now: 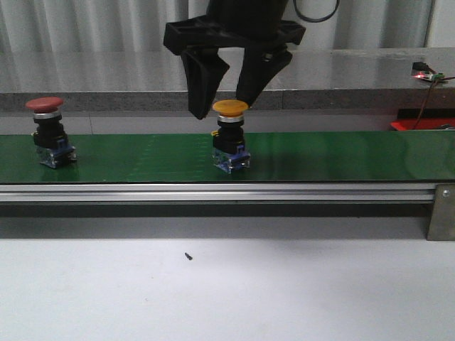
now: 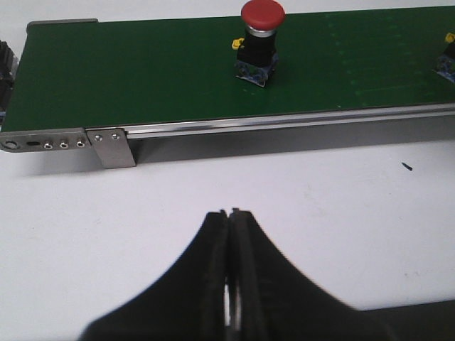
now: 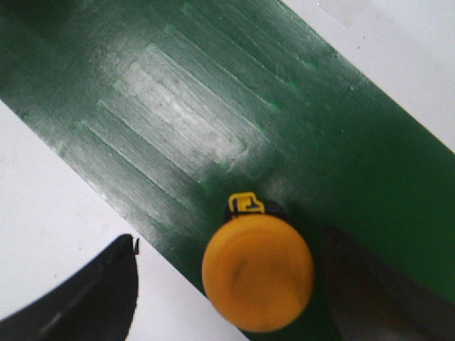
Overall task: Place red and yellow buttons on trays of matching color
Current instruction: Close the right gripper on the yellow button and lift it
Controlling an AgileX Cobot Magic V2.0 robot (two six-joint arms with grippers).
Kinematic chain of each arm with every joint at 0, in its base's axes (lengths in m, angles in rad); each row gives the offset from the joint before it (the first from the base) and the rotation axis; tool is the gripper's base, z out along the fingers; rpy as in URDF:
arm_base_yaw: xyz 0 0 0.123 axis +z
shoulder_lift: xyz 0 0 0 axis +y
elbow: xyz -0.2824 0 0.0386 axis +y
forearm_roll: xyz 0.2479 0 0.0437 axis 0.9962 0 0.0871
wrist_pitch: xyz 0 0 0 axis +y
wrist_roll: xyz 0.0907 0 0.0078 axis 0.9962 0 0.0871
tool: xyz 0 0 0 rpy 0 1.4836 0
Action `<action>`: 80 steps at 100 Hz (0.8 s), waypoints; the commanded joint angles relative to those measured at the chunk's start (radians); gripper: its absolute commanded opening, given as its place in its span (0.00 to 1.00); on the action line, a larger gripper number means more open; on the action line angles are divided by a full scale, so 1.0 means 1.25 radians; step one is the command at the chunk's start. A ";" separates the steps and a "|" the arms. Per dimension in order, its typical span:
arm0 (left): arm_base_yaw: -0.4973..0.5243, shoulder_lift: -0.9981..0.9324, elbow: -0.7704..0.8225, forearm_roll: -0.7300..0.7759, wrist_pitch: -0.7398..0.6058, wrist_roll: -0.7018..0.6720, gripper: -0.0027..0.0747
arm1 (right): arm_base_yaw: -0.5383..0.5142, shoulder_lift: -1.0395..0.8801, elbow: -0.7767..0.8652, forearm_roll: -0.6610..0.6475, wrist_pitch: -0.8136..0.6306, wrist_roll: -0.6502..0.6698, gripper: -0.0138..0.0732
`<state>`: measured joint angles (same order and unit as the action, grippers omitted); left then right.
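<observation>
A yellow button stands upright on the green conveyor belt near its middle. My right gripper hangs open just above it, one finger on each side of the yellow cap; the fingers do not touch it. A red button stands upright at the left of the belt, also seen in the left wrist view. My left gripper is shut and empty, high over the white table, well short of the belt. No tray shows in any view.
The belt has an aluminium front rail and a bracket at its right end. A small dark speck lies on the white table. A red-lit device sits on the grey counter at the back right.
</observation>
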<state>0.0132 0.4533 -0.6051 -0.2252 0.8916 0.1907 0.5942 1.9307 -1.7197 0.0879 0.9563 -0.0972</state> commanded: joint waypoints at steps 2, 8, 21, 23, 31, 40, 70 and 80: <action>-0.006 0.004 -0.020 -0.012 -0.051 0.003 0.01 | -0.007 -0.026 -0.031 -0.010 -0.025 -0.012 0.78; -0.006 0.004 -0.020 -0.012 -0.051 0.003 0.01 | -0.011 -0.016 -0.031 -0.010 -0.018 -0.012 0.78; -0.006 0.004 -0.020 -0.012 -0.051 0.003 0.01 | -0.023 -0.014 -0.030 -0.011 -0.014 -0.011 0.66; -0.006 0.004 -0.020 -0.012 -0.051 0.003 0.01 | -0.027 -0.015 -0.030 -0.011 -0.012 -0.011 0.61; -0.006 0.004 -0.020 -0.012 -0.051 0.003 0.01 | -0.034 -0.015 -0.030 -0.011 0.003 -0.008 0.44; -0.006 0.004 -0.020 -0.012 -0.051 0.003 0.01 | -0.041 -0.015 -0.030 -0.011 0.011 -0.006 0.31; -0.006 0.004 -0.020 -0.012 -0.051 0.003 0.01 | -0.054 -0.067 -0.025 -0.014 0.027 0.021 0.29; -0.006 0.004 -0.020 -0.012 -0.051 0.003 0.01 | -0.065 -0.107 -0.015 -0.021 0.034 0.028 0.29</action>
<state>0.0132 0.4517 -0.6051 -0.2252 0.8916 0.1907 0.5309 1.9049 -1.7241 0.0771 1.0163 -0.0711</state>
